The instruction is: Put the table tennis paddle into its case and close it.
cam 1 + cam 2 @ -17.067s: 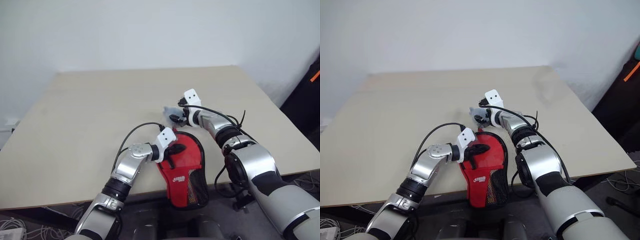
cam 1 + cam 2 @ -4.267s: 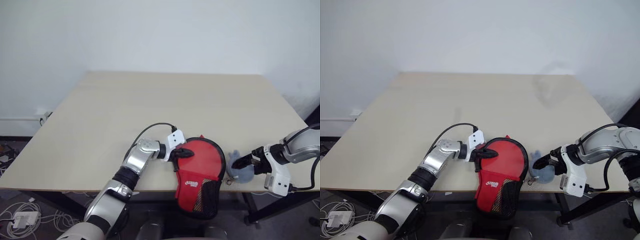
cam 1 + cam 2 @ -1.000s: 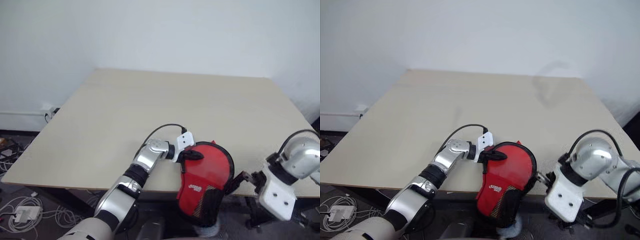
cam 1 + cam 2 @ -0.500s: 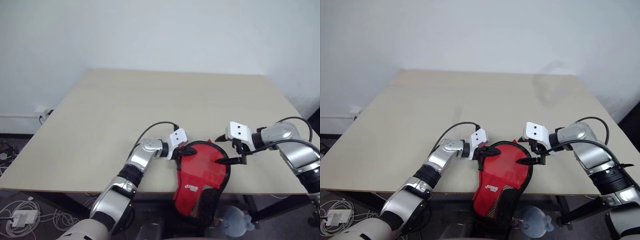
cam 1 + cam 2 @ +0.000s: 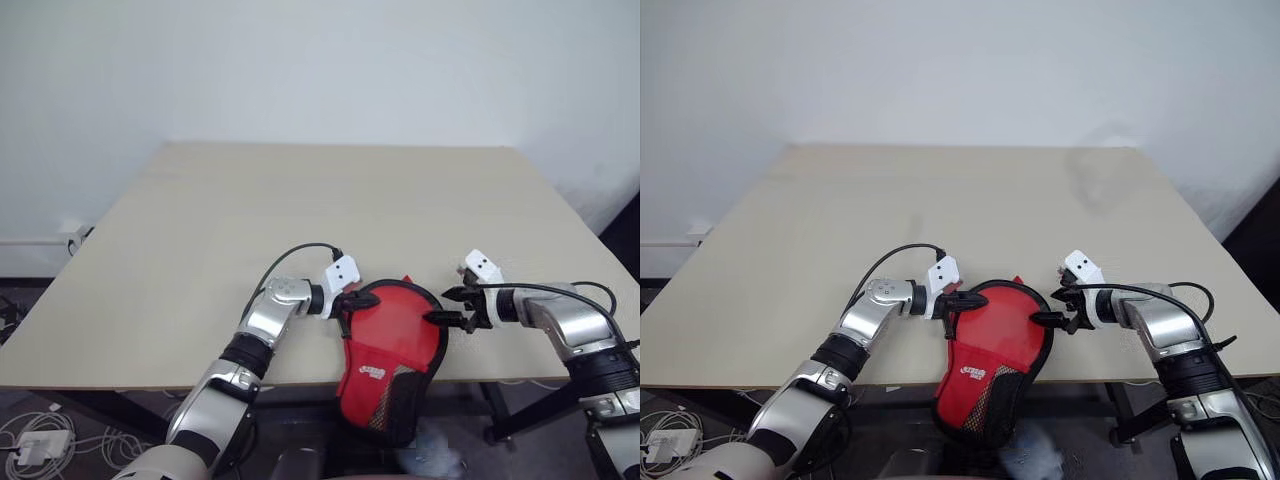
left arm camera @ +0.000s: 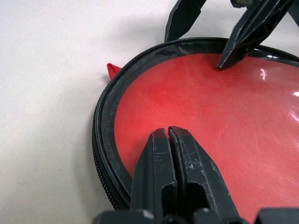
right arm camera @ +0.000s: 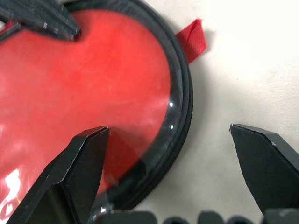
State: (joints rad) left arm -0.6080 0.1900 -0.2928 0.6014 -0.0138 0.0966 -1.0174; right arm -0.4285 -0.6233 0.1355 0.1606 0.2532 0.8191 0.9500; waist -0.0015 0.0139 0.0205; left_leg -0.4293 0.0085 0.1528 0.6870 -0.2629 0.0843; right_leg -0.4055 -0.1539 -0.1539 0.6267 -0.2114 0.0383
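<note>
Left gripper (image 5: 350,300) is sitting just below the middle of the left eye frame, fingers pinched together and pressing on the left rim of the paddle case (image 5: 392,350). Over at center-right, the right gripper (image 5: 450,306) is coming in with its fingers spread apart, straddling the case's right edge. That case is lying on the near edge of the beige table (image 5: 300,215), with its mesh handle end hanging off toward the bottom of the frame. You can see the red table tennis paddle (image 5: 400,328) through the clear side, so it's already inside.

Left wrist view: the closed fingers (image 6: 170,172) are rising from the bottom center, resting on the see-through face over the red rubber, and the black zip rim is curving across the left. The other gripper's fingertips are poking in at the upper right.

Right wrist view: wide-open fingers (image 7: 77,172), one over the clear window at lower left, one over bare table at lower right. A little red tab (image 7: 192,39) is sticking out at the top.
</note>
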